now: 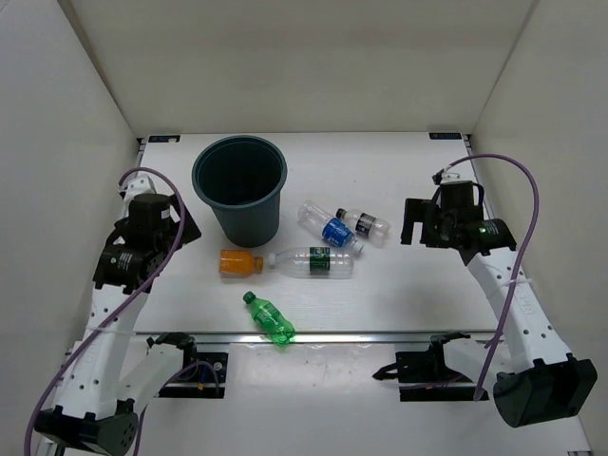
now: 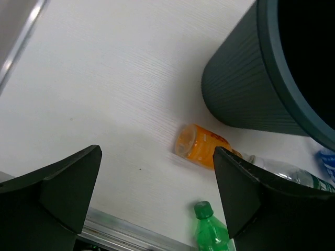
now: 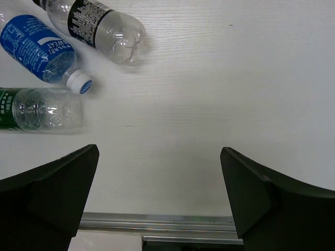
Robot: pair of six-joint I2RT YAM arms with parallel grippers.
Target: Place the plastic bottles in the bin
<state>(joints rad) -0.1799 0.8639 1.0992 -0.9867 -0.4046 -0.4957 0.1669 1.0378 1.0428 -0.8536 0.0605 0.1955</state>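
Observation:
The dark teal-grey bin (image 1: 207,186) stands upright at the back left; its wall fills the upper right of the left wrist view (image 2: 246,89). Five bottles lie on the table. The orange bottle (image 1: 240,263) lies just in front of the bin (image 2: 201,146). The clear green-labelled bottle (image 1: 312,262) lies right of it (image 3: 42,109). The blue-labelled bottle (image 1: 331,228) and dark-labelled bottle (image 1: 365,223) lie side by side (image 3: 42,47) (image 3: 99,26). The green bottle (image 1: 268,319) lies near the front edge (image 2: 212,230). My left gripper (image 1: 180,231) (image 2: 157,193) is open and empty, left of the bin. My right gripper (image 1: 413,223) (image 3: 159,198) is open and empty, right of the bottles.
White walls enclose the table on three sides. A metal rail (image 1: 380,335) runs along the front edge and shows in the right wrist view (image 3: 183,222). The green bottle's base rests at this rail.

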